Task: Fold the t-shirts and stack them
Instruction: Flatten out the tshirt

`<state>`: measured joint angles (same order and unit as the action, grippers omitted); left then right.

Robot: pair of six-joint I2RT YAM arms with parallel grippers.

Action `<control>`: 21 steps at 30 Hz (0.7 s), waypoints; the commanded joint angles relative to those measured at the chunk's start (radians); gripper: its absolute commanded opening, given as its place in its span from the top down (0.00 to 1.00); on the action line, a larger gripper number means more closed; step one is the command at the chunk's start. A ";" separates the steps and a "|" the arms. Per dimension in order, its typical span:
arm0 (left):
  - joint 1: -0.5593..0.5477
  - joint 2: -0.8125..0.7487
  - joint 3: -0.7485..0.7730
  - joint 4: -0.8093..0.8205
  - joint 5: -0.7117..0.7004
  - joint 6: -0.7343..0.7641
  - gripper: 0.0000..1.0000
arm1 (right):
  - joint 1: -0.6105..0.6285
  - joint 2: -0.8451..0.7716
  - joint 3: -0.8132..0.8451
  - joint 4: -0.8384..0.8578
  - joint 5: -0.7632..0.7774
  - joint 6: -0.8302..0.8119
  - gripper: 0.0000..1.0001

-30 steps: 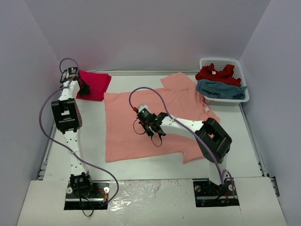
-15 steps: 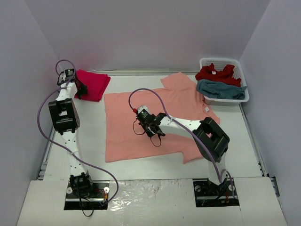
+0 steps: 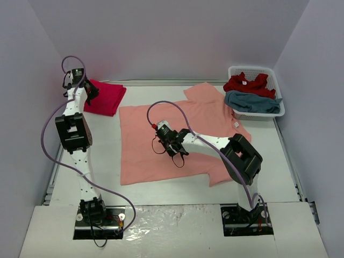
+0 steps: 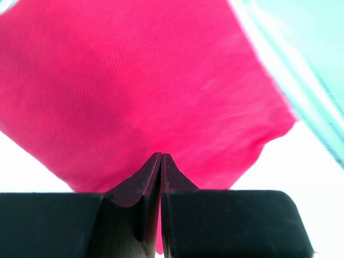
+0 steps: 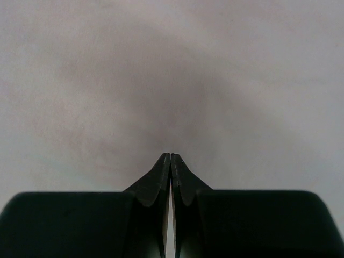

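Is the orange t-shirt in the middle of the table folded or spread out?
Spread out. The salmon-orange t-shirt lies flat on the table, both sleeves sticking out, with no fold in it.

A plain salmon-orange t-shirt (image 3: 140, 156) covers the white table (image 3: 107, 156), a plain crimson t-shirt (image 3: 107, 98) lies folded, a red t-shirt (image 3: 247, 84) and a dusty teal-blue t-shirt (image 3: 252, 102) fill the white slotted basket (image 3: 258, 68), and the white-and-black left arm (image 3: 72, 131) and right arm (image 3: 212, 142) carry purple cables (image 3: 161, 101).
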<state>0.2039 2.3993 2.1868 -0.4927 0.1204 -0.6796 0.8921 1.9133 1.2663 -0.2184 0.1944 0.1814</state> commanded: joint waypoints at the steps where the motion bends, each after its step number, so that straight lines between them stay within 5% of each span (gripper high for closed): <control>1: -0.024 -0.020 0.096 -0.041 0.019 0.037 0.98 | 0.011 0.001 0.027 -0.033 0.011 -0.008 1.00; 8: -0.057 0.132 0.343 -0.141 0.067 0.063 0.98 | 0.013 0.030 0.031 -0.041 0.020 -0.011 1.00; 21: -0.075 0.225 0.366 -0.049 0.143 0.038 0.98 | 0.027 0.090 0.054 -0.064 0.016 -0.007 1.00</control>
<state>0.1329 2.6389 2.5042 -0.5613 0.2401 -0.6376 0.9070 1.9747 1.3006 -0.2359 0.2039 0.1745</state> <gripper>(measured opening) 0.026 0.001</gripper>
